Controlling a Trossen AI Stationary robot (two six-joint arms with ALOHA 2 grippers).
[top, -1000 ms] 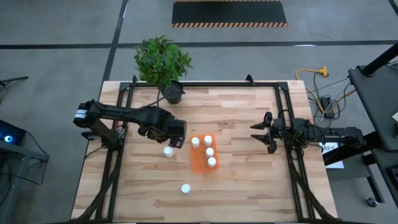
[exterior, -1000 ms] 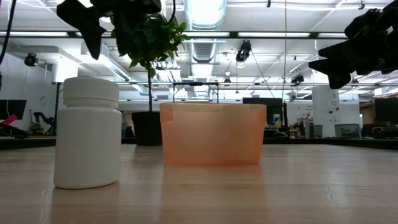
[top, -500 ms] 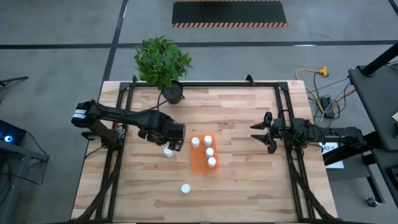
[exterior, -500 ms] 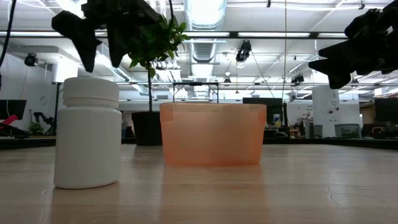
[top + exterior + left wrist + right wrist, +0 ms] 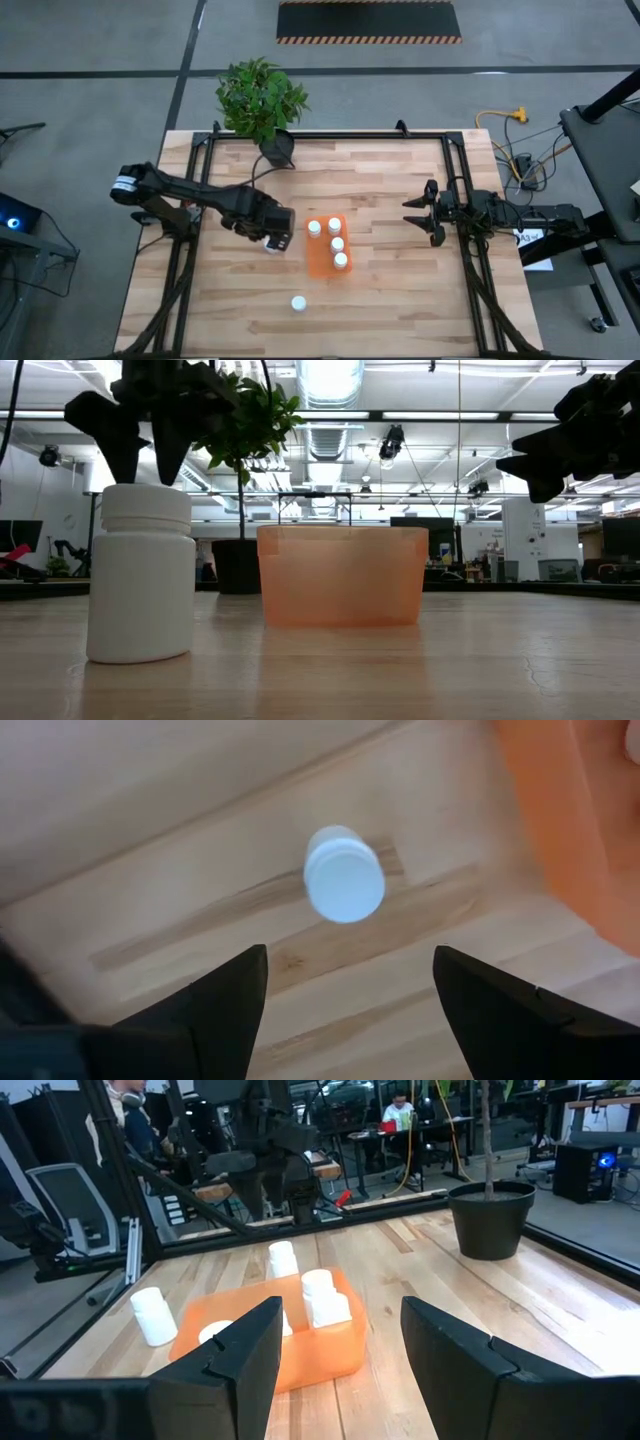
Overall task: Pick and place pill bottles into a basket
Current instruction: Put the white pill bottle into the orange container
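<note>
Left gripper (image 5: 272,238) hangs spread apart, fingers wide, directly over an upright pill bottle (image 5: 344,881) standing just beside the orange basket (image 5: 322,262), not touching it as far as the wrist view shows. Four bottles (image 5: 337,243) stand inside the basket; another bottle (image 5: 298,303) stands alone on the table (image 5: 390,290) nearer the front edge. Right gripper (image 5: 420,213) waits released, over the table's right side.
</note>
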